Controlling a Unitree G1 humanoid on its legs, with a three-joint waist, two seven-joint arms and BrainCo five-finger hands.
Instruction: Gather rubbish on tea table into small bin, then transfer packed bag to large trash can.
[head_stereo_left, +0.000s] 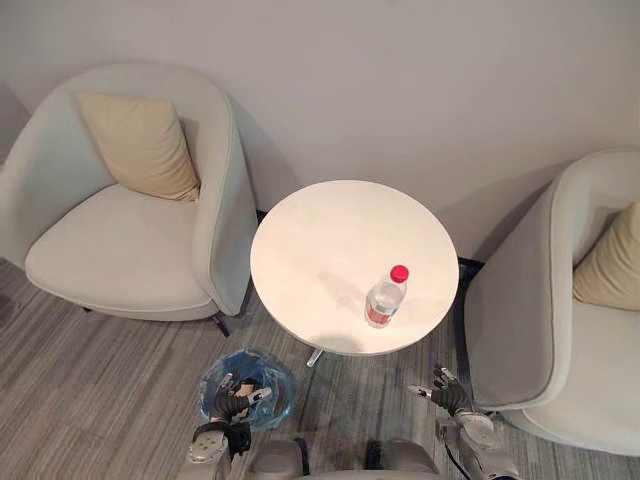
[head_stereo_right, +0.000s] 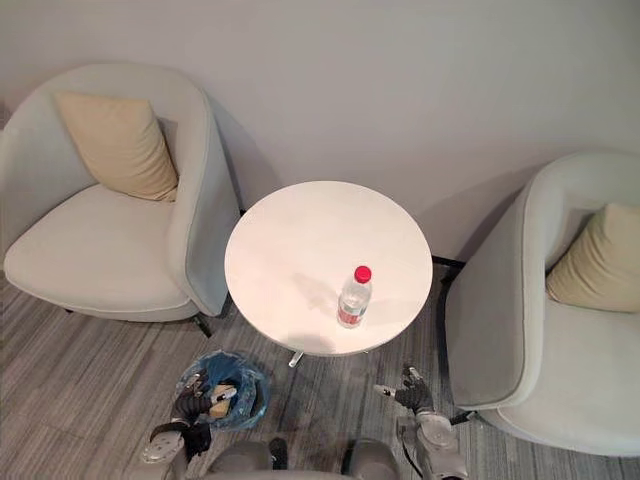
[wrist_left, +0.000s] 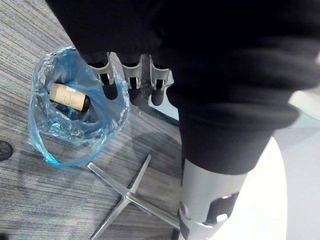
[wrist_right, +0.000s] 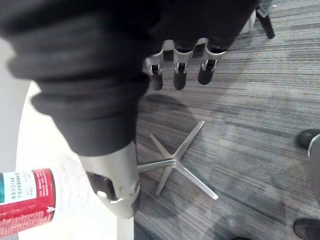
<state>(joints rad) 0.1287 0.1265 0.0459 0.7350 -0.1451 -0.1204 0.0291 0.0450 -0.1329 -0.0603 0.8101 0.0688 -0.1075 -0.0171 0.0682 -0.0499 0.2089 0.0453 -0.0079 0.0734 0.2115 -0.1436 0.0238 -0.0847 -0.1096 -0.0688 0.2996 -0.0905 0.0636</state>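
Round white table (head_stereo_left: 330, 240) bears one bottle (head_stereo_left: 385, 298); grey carpet (head_stereo_left: 90, 400) below; left hand (head_stereo_left: 232, 405), right hand (head_stereo_left: 447, 392) slack-fingered, empty.

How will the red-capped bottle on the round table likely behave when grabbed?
The bottle stands upright, tall and narrow, so a sideways nudge would probably tip it. Its clear body looks like thin plastic, likely light and squashable. Once tipped, it may roll on the smooth table.
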